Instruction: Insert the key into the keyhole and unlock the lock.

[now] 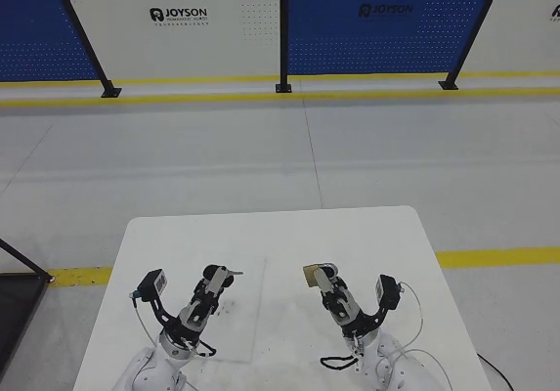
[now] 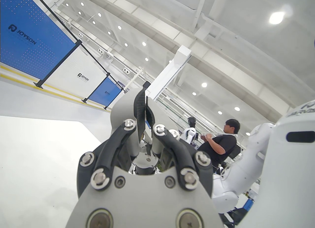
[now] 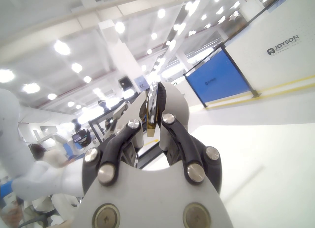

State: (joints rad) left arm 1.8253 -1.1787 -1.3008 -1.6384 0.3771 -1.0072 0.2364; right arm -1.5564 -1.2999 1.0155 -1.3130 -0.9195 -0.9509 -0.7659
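The right gripper [image 3: 154, 102] is closed on a small brass padlock with a silver shackle [image 3: 150, 123], held between its pads. The left gripper [image 2: 144, 106] clamps a thin silver key [image 1: 235, 273], which projects toward the padlock. Both are above the white worktop [image 1: 270, 235].

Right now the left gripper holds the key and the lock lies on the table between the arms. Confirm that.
Not quite: the lock does not lie on the table; the right gripper is shut on it, as the right wrist view shows. The left gripper does hold the key.
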